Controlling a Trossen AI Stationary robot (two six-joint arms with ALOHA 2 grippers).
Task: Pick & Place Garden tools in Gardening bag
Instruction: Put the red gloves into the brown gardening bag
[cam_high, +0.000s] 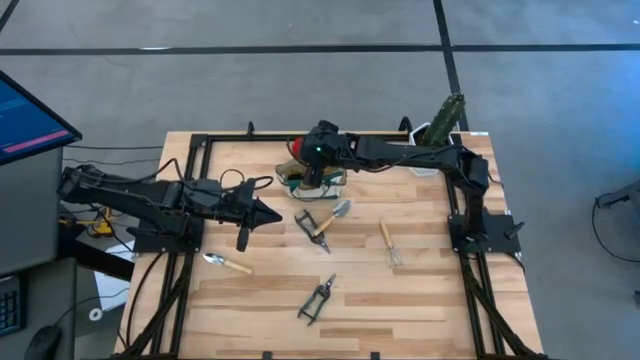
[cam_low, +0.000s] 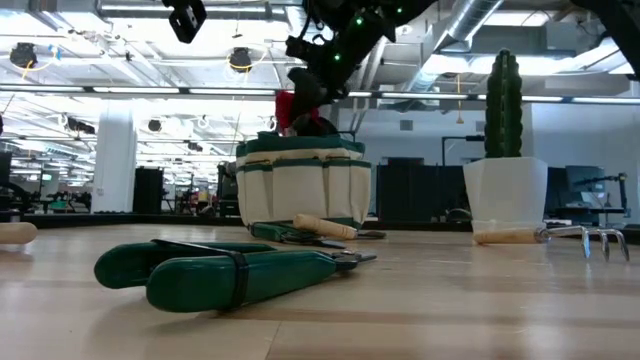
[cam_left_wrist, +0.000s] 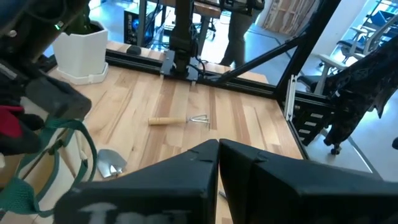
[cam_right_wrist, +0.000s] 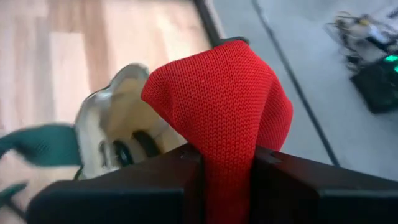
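Red knitted fabric (cam_right_wrist: 217, 112) sits pinched between the jaws of the right gripper (cam_high: 318, 152), which hangs directly over the open mouth of the gardening bag (cam_low: 302, 184); from this I judge the arm is carrying the piece to drop it inside, and holding it high so it clears the green handles. What the red piece is I cannot tell for certain; it looks like soft cloth, perhaps the head of a tool. The bag stands upright near the far edge of the worktop (cam_high: 420, 300), beside the white pot with the cactus (cam_low: 505, 180), probably so either arm can reach its opening from above. The left gripper (cam_high: 262, 212) waits high over the left part of the worktop, jaws closed with nothing between them, kept clear of the right arm's path. Other tools lie spread apart on the wood, likely so each can be gripped alone: a trowel (cam_high: 335, 212), green-handled pruning shears (cam_low: 225, 270), a small wooden-handled rake (cam_high: 390, 243) and a wooden-handled scoop (cam_high: 228, 263)
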